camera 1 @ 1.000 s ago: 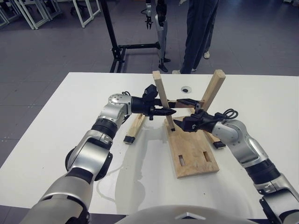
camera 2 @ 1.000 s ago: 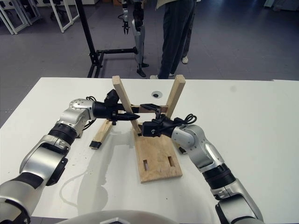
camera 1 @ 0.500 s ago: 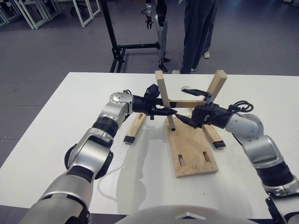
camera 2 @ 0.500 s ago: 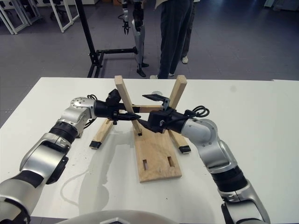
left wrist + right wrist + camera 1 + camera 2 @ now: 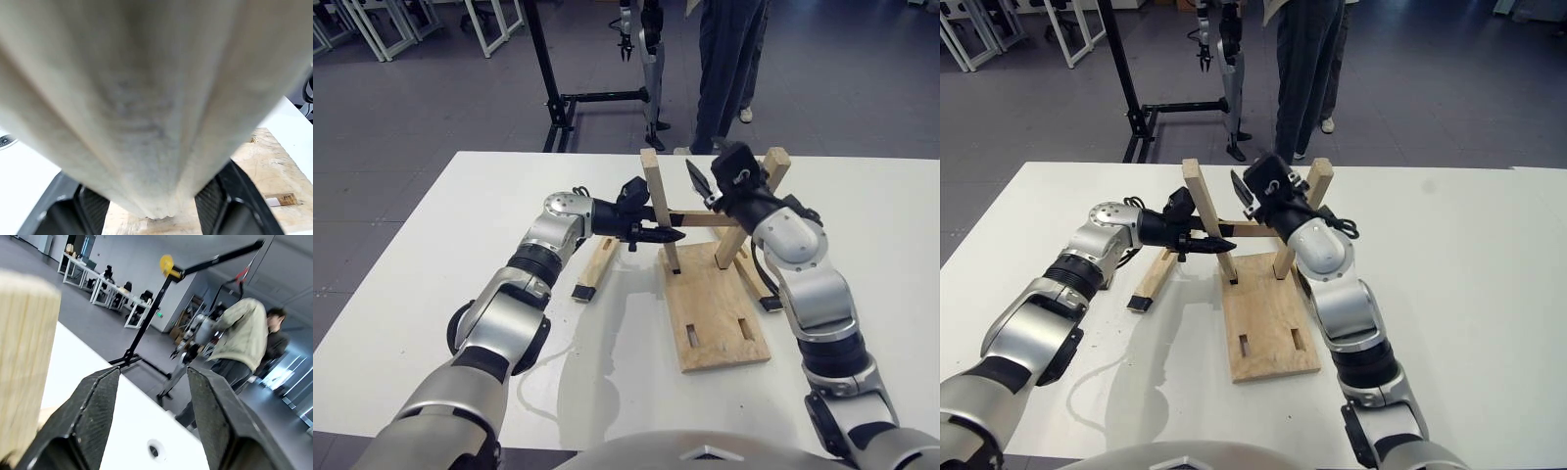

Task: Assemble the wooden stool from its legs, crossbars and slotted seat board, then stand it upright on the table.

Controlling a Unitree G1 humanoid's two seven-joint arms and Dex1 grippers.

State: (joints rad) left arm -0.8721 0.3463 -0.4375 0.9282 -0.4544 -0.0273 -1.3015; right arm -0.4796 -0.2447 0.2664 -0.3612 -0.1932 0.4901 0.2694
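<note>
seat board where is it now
In the left eye view the seat board lies flat on the table ahead of the robot; an upright leg stands at its far end and a loose leg lies to its left.

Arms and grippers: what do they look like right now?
The left arm and right arm are silver-grey rounded shells with black joint bands. The left gripper and right gripper are black, each with two tapered fingers carrying cross-hatched pads. Black cable loops sit at each wrist.
</note>
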